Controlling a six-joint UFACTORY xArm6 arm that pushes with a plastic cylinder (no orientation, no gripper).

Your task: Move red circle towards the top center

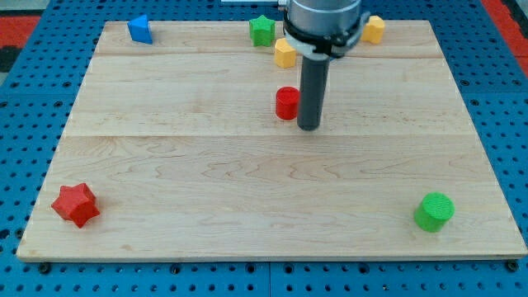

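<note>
right now my tip (309, 126) sits just to the right of the red circle (286, 103), a little lower in the frame than the block's middle, so close that i cannot tell whether the two touch. the tool is a plain dark rod, with no jaws to spread or press together, and it is pinching nothing. the red circle lies on the table (247, 206) slightly above the middle of the frame, near the horizontal centre.

above it, near the top centre, a yellow block (285, 53) stands just left of the rod's housing, and a green star-shaped block (262, 30) sits a bit higher and further left, close to the table's top edge. another yellow block (374, 29) shows at the right of the housing, also by the top edge, partly hidden by the arm. a blue block (139, 29) rests in the upper left of the frame, its shape unclear. a red star (76, 204) lies in the lower left, and a green cylinder (434, 212) stands in the lower right, both well apart from my tip.
</note>
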